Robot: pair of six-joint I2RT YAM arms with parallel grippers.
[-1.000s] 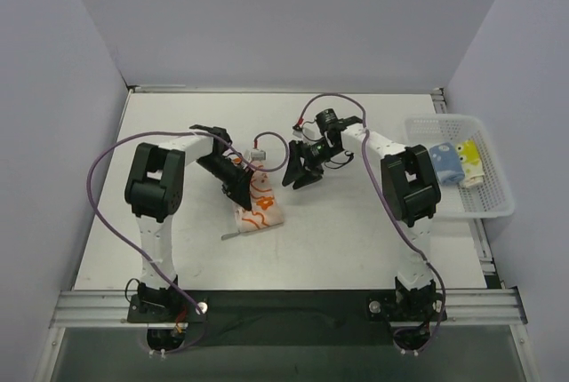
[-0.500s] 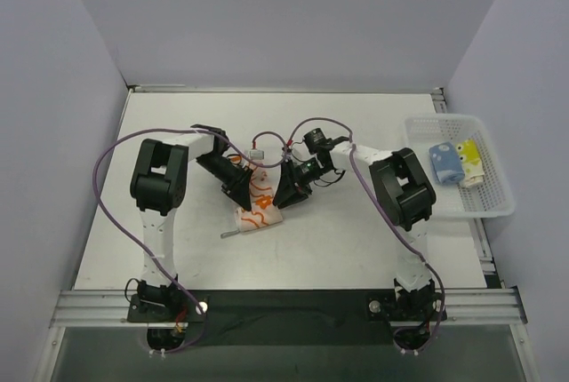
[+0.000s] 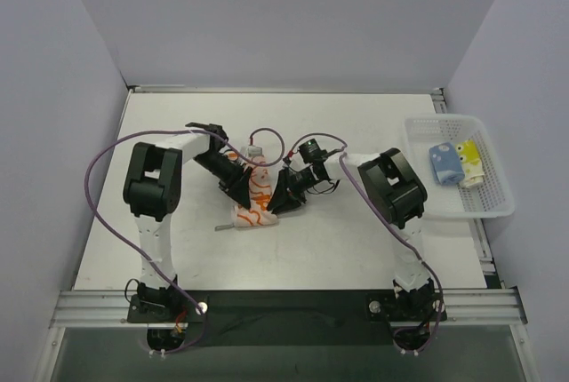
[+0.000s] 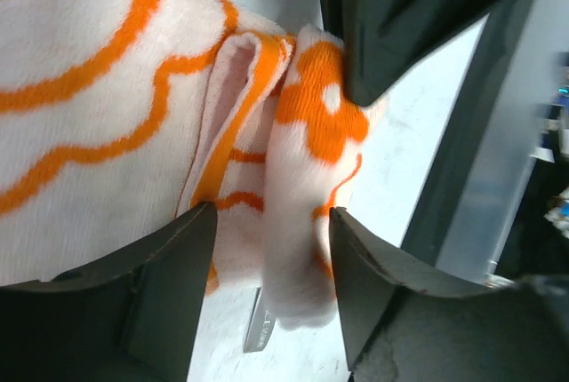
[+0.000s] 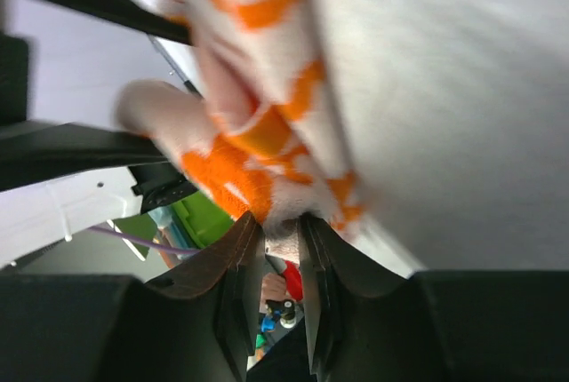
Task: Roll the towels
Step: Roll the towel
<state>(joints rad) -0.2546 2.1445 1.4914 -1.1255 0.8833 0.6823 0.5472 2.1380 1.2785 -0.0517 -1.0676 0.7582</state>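
Right jaws closed on towel (image 3: 252,213); left jaws widened.

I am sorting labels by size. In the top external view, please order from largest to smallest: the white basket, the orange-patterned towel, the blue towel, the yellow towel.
1. white basket
2. orange-patterned towel, though partly hidden
3. blue towel and yellow towel: they look alike, so unranked

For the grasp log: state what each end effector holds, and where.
The right end effector pinches the orange-patterned towel by a folded edge. The left end effector holds nothing, jaws open astride it.
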